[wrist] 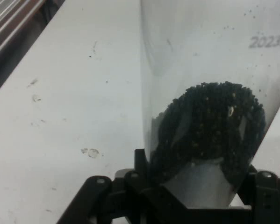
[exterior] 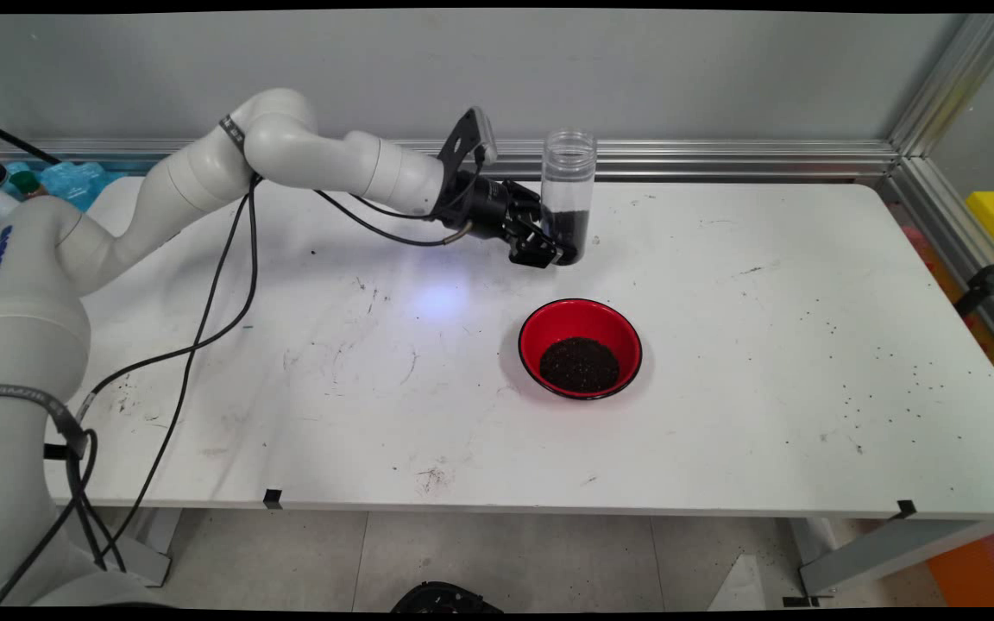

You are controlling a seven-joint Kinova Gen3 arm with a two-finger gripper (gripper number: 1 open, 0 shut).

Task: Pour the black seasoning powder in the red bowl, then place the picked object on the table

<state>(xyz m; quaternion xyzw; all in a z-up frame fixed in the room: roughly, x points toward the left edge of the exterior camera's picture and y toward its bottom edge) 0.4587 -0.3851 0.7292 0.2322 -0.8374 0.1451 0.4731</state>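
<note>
The gripper reaches in from the left, its fingers clamped low on a clear plastic jar held upright toward the counter's far edge, so its dark granules stay settled; nearer mid-counter, a red bowl holds more granules.

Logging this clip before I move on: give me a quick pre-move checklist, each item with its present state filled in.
1. Hand closed around the clear jar near its base: ok.
2. Jar upright in the main view: ok.
3. Jar has no lid, mouth open at top: ok.
4. Dark granules fill only the jar's lower part: ok.
5. Red bowl, already holding granules, sits apart from the jar on the table's near side: ok.
6. Jar base on the table or lifted: cannot tell.
</note>
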